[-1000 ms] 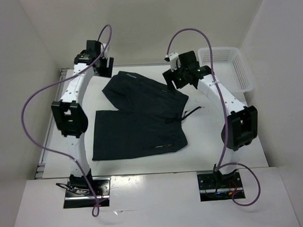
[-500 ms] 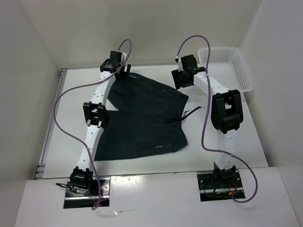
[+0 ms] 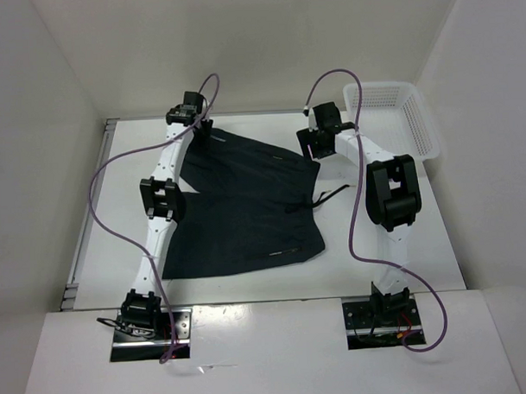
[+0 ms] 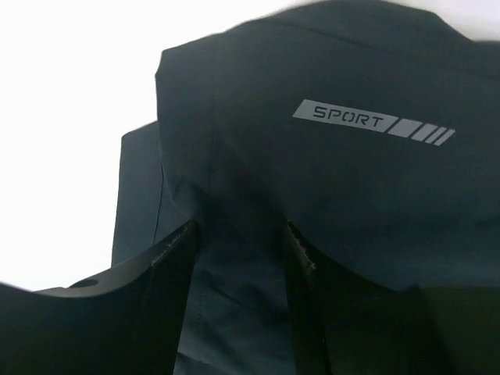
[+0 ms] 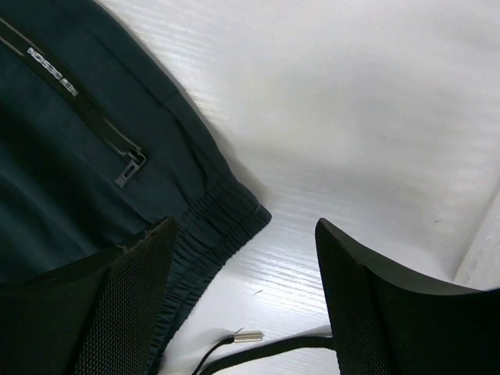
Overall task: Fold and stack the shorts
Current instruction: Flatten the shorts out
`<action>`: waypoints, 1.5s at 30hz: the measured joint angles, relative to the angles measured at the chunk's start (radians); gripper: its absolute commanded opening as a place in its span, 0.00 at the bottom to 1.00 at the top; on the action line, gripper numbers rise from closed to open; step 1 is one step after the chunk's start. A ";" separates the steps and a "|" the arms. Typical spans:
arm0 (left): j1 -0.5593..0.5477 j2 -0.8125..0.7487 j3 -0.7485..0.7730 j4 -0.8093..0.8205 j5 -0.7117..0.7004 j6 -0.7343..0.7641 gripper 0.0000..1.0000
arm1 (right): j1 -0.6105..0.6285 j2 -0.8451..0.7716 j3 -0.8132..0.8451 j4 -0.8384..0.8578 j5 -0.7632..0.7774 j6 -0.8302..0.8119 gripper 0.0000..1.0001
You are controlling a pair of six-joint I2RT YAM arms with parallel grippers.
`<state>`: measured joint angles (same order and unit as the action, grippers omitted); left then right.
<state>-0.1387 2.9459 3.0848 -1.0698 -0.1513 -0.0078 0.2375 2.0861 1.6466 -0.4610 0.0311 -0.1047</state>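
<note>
**Soft cloth, two far corners to catch**

The shorts lie spread mostly flat on the counter, with the far leg angled away toward the back wall. They look thin, limp and a little slick. I expect them to sag and slide rather than hold a crease, so the firmer edges are the best places to take hold.

My left hand is down on the far leg hem below the SPORT print. Its fingers are drawn partway in around a ridge of cloth, and I cannot tell whether they actually bite.

My right hand is spread wide above the ribbed waistband corner, one finger over cloth and the other over bare counter. That elastic is the sturdiest grip.

The loose drawcord trails just beside that corner and could snag. The white basket stands near my right arm, off the cloth.
</note>
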 measured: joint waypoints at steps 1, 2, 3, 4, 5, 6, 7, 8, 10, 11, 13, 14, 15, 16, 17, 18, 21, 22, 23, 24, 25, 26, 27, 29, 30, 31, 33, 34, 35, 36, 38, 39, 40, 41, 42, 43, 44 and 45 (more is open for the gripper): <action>0.009 -0.027 -0.051 -0.003 0.014 0.000 0.60 | 0.000 0.000 -0.004 0.003 -0.002 -0.005 0.78; 0.018 -0.057 -0.098 -0.007 0.027 0.002 0.62 | 0.000 0.000 -0.007 0.003 -0.006 -0.008 0.78; 0.029 -0.085 -0.145 -0.022 0.042 0.002 0.65 | 0.000 0.000 -0.012 0.006 -0.011 -0.013 0.78; 0.040 -0.106 -0.177 -0.043 0.054 0.002 0.70 | 0.000 0.000 -0.018 0.005 -0.018 -0.017 0.78; 0.047 -0.122 -0.198 -0.063 0.064 0.003 0.82 | 0.000 0.000 -0.020 0.002 -0.026 -0.021 0.78; 0.055 -0.129 -0.206 -0.083 0.071 0.005 0.86 | 0.000 0.000 -0.020 0.001 -0.035 -0.023 0.78; 0.062 -0.134 -0.206 -0.097 0.072 0.005 0.90 | 0.000 0.000 -0.020 0.001 -0.046 -0.024 0.78; 0.067 -0.135 -0.205 -0.102 0.073 0.004 0.92 | 0.000 0.000 -0.017 0.001 -0.056 -0.026 0.79; 0.069 -0.137 -0.205 -0.095 0.070 0.006 0.95 | 0.000 0.006 -0.002 0.000 -0.078 -0.029 0.79; 0.067 -0.140 -0.205 -0.077 0.064 0.006 0.95 | 0.000 0.015 0.012 0.001 -0.091 -0.032 0.79; 0.060 -0.143 -0.205 -0.022 0.055 0.005 0.97 | 0.000 0.038 0.043 0.001 -0.113 -0.038 0.79; 0.056 -0.143 -0.202 0.017 0.049 0.005 0.97 | 0.000 0.052 0.059 0.002 -0.125 -0.043 0.81; 0.052 -0.143 -0.198 0.048 0.041 0.005 0.97 | 0.000 0.064 0.067 0.003 -0.135 -0.047 0.81; 0.051 -0.143 -0.197 0.074 0.025 0.005 0.95 | 0.002 0.073 0.071 0.003 -0.145 -0.053 0.81; 0.048 -0.140 -0.187 0.090 0.006 0.005 0.95 | 0.002 0.079 0.071 -0.001 -0.149 -0.061 0.81; 0.044 -0.124 -0.154 0.102 -0.012 0.005 0.95 | 0.003 0.084 0.071 -0.005 -0.153 -0.066 0.81; 0.039 -0.059 -0.038 0.173 -0.053 0.005 0.97 | 0.005 0.091 0.071 -0.010 -0.158 -0.082 0.81; 0.039 -0.055 -0.037 0.198 -0.054 0.005 0.98 | 0.006 0.091 0.070 -0.010 -0.159 -0.087 0.81; 0.040 -0.051 -0.037 0.221 -0.050 0.005 0.99 | 0.007 0.092 0.070 -0.011 -0.159 -0.090 0.81; 0.040 -0.047 -0.037 0.240 -0.043 0.005 0.99 | 0.007 0.092 0.070 -0.011 -0.159 -0.093 0.81; 0.040 -0.046 -0.037 0.254 -0.034 0.005 0.99 | 0.007 0.092 0.070 -0.011 -0.159 -0.095 0.81; 0.040 -0.043 -0.037 0.269 -0.026 0.005 0.99 | 0.007 0.092 0.070 -0.011 -0.159 -0.096 0.81; 0.038 -0.041 -0.037 0.281 -0.023 0.005 0.99 | 0.007 0.092 0.070 -0.011 -0.159 -0.097 0.81; 0.037 -0.035 -0.037 0.289 -0.022 0.005 0.99 | 0.007 0.092 0.070 -0.011 -0.159 -0.100 0.81; 0.035 -0.033 -0.037 0.285 -0.020 0.005 0.99 | 0.007 0.092 0.070 -0.011 -0.158 -0.101 0.81; 0.033 -0.028 -0.037 0.279 -0.019 0.005 0.99 | 0.007 0.093 0.070 -0.011 -0.156 -0.102 0.81; 0.029 -0.021 -0.042 0.266 -0.017 0.005 0.99 | 0.007 0.097 0.070 -0.011 -0.154 -0.103 0.81; 0.028 -0.021 -0.056 0.261 -0.016 0.005 0.99 | 0.007 0.101 0.070 -0.011 -0.155 -0.103 0.81; 0.028 -0.021 -0.070 0.257 -0.015 0.005 0.99 | 0.007 0.106 0.070 -0.011 -0.155 -0.103 0.81; 0.027 -0.021 -0.092 0.253 -0.014 0.005 0.99 | 0.007 0.111 0.071 -0.011 -0.155 -0.103 0.81; 0.026 -0.027 -0.112 0.254 -0.008 0.002 0.97 | 0.007 0.126 0.076 -0.013 -0.156 -0.105 0.81; 0.025 -0.028 -0.114 0.254 -0.007 0.000 0.91 | 0.007 0.132 0.077 -0.013 -0.156 -0.107 0.81; 0.025 -0.028 -0.114 0.252 -0.006 -0.002 0.86 | 0.007 0.138 0.077 -0.016 -0.159 -0.109 0.81; 0.025 -0.028 -0.114 0.250 -0.003 -0.002 0.81 | 0.007 0.143 0.077 -0.018 -0.161 -0.111 0.78; 0.024 -0.028 -0.114 0.248 -0.003 -0.002 0.68 | 0.007 0.146 0.077 -0.020 -0.164 -0.114 0.72; 0.023 -0.028 -0.113 0.245 -0.004 -0.006 0.60 | 0.007 0.149 0.077 -0.023 -0.167 -0.121 0.68; 0.022 -0.027 -0.112 0.238 -0.005 -0.003 0.49 | 0.007 0.149 0.077 -0.024 -0.172 -0.120 0.64; 0.019 -0.024 -0.105 0.231 -0.006 -0.001 0.40 | 0.007 0.149 0.077 -0.025 -0.176 -0.121 0.59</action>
<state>-0.1192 2.9223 2.9799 -0.8387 -0.1570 -0.0086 0.2447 2.2353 1.7237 -0.4862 -0.1448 -0.2260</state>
